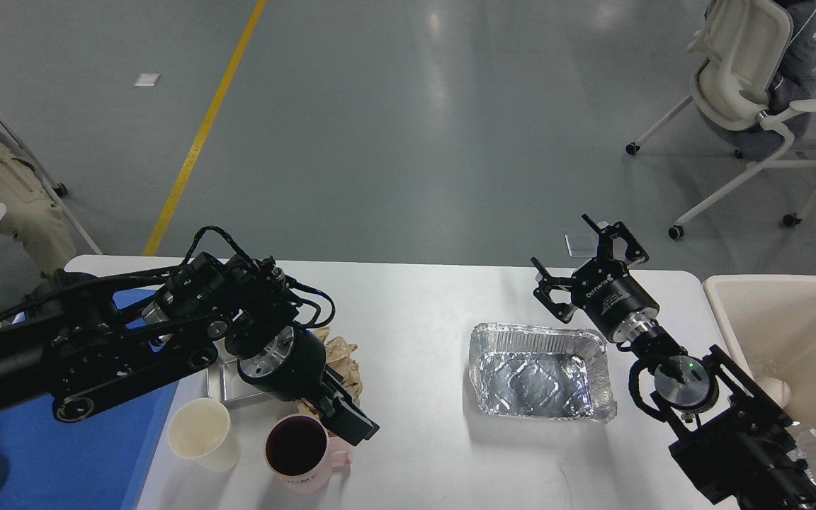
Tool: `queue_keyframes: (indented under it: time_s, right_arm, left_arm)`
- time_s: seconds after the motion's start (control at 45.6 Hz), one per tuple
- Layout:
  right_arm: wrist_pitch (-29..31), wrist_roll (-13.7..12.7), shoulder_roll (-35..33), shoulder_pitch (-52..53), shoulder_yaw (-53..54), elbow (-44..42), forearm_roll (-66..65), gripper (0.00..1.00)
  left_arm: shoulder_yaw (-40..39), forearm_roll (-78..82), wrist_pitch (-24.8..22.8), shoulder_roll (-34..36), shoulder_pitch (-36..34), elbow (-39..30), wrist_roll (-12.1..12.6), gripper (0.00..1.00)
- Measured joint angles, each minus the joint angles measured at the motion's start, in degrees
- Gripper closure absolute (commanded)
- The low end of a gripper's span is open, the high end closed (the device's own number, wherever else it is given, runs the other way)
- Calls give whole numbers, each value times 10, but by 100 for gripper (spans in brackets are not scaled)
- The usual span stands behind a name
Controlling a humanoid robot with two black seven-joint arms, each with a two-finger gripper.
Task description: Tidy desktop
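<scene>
The white desktop (415,304) carries a crumpled brown paper ball (342,356), a pink mug (297,452) with dark liquid, a cream paper cup (200,430), a small steel tray (224,386) mostly hidden under my left arm, and an empty foil tray (539,372). My left gripper (348,422) hangs low over the mug's right side and the front of the paper; its dark fingers cannot be told apart. My right gripper (579,261) stands open and empty above the table's far edge, just behind the foil tray's far right corner.
A blue plastic tray (89,460) lies at the table's left end, partly under my left arm. A cream bin (790,319) stands off the right end. A white office chair (748,92) and a seated person (4,191) are on the floor beyond.
</scene>
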Motion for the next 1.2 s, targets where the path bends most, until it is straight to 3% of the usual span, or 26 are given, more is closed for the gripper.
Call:
queue_keyframes:
  time_s: [0.46, 1.205]
  right_arm:
    - [0, 0, 0, 1, 0, 0, 0, 0]
    - [-2, 0, 0, 9, 0, -1, -1, 0]
  left_arm:
    - [70, 0, 0, -12, -25, -1, 7, 3]
    - [97, 1, 0, 27, -3, -25, 19, 3]
